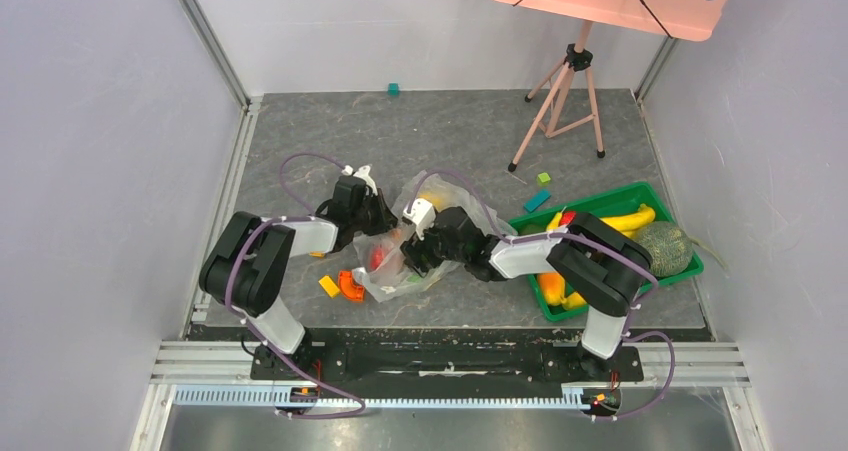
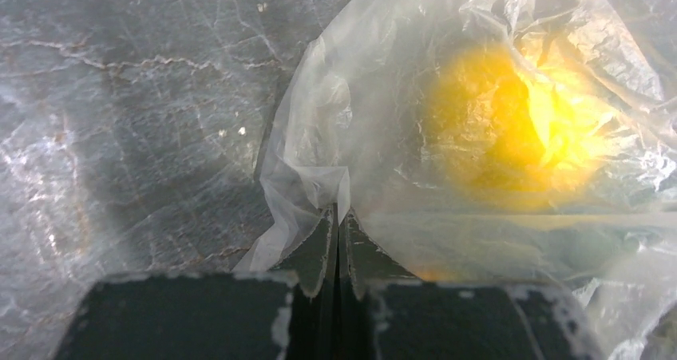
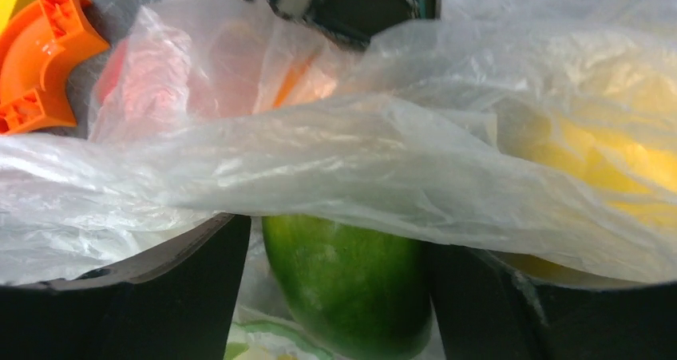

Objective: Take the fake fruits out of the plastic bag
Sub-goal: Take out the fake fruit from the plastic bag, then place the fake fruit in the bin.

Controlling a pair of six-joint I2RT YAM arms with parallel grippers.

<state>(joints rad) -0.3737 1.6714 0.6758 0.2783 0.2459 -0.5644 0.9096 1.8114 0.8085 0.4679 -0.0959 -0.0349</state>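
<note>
The plastic bag lies crumpled on the table between both arms. My left gripper is shut on the bag's thin edge, with the film pinched between its tips. A yellow fruit glows through the film beyond it. My right gripper reaches into the bag, its tips hidden under a fold of film. Its jaws stand wide around a green fruit; the fruit touches the right finger, with a thin gap at the left one. A yellow fruit and a red one show through the plastic.
An orange block and a yellow block lie just left of the bag. A green tray at the right holds yellow fruits and a melon. A tripod stands at the back; small blocks lie near it.
</note>
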